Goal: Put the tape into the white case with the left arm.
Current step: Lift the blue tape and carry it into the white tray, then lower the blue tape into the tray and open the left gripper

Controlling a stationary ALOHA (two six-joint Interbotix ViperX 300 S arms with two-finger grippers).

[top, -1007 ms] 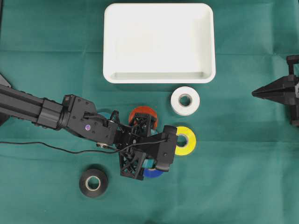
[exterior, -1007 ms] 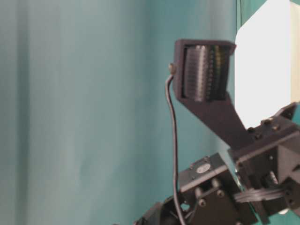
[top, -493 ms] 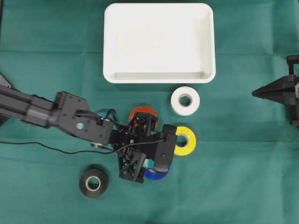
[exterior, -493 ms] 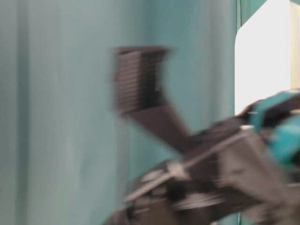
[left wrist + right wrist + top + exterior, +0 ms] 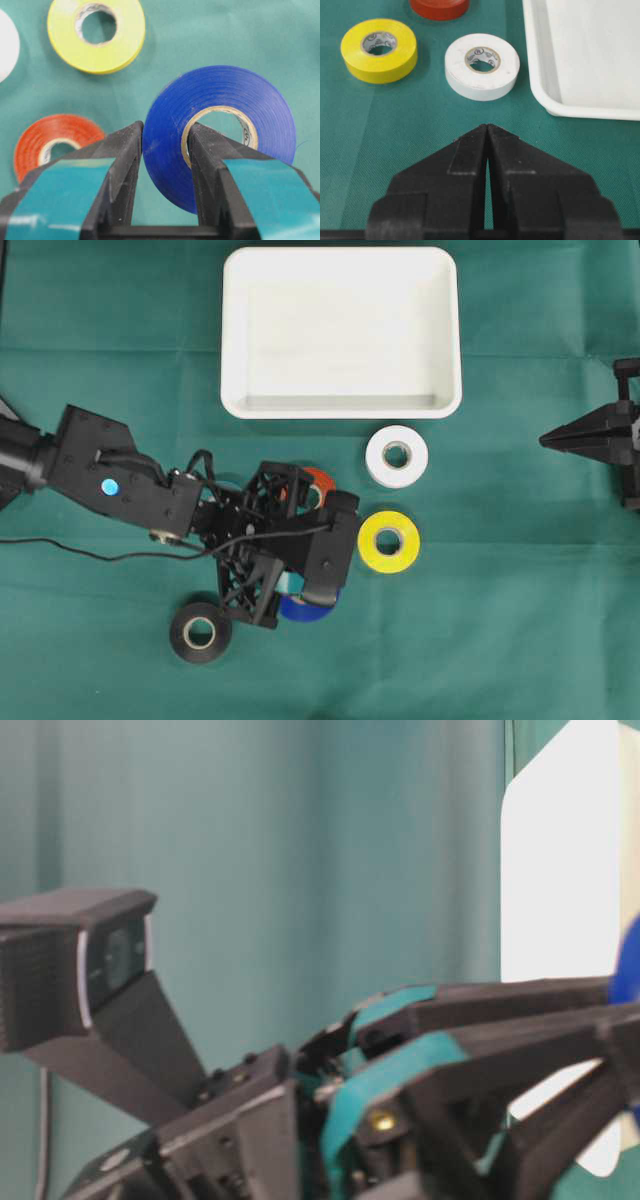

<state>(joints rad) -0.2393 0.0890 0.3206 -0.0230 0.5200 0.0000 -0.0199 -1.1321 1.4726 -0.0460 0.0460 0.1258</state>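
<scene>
Overhead, we see the left gripper (image 5: 300, 590) clamping the blue tape roll (image 5: 303, 610), mostly hidden beneath it, well apart from the white case (image 5: 340, 405); the orange roll (image 5: 320, 480) is partly covered.

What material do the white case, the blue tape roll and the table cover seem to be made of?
White case: probably plastic, smooth and slightly glossy, with moulded rounded corners. Blue tape roll: likely vinyl tape with a soft sheen, fine wound layers and what looks like a cardboard core; the left end effector pinches its wall. Table cover: green woven cloth, matte, with visible weave.
</scene>
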